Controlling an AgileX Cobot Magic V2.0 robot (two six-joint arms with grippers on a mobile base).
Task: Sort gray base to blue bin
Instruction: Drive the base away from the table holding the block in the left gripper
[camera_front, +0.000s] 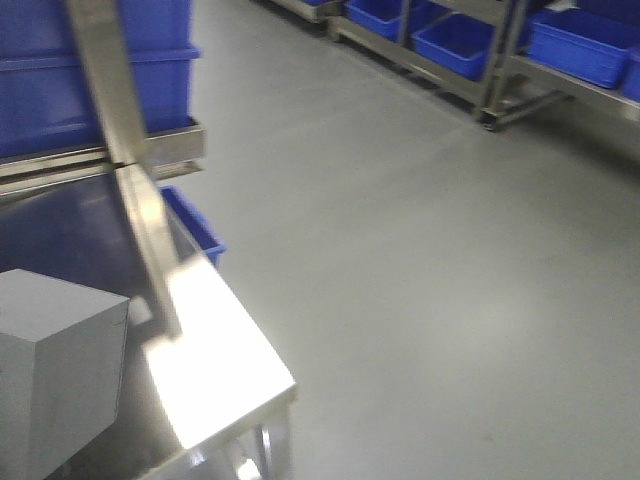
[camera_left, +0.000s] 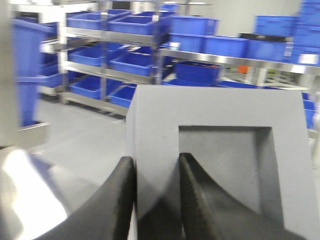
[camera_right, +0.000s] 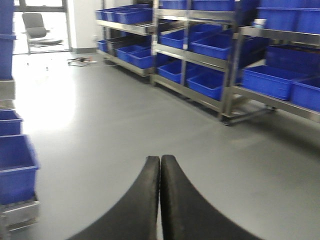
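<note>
Gray base (camera_front: 55, 370) is low left over the shiny steel desk (camera_front: 225, 350), left end effector (camera_left: 156, 167) pinching its wall, one finger in the recess. Right end effector (camera_right: 160, 167) is pressed together above gray floor (camera_front: 430, 280); racks (camera_right: 232, 75) of blue crates (camera_right: 205, 84) line the room

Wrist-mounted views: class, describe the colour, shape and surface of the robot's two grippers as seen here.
The left gripper has two matte black fingers, broad at the base, curving and tapering to rounded tips. The right gripper shows the same pair of black curved fingers. No cables or markings are visible on either.
</note>
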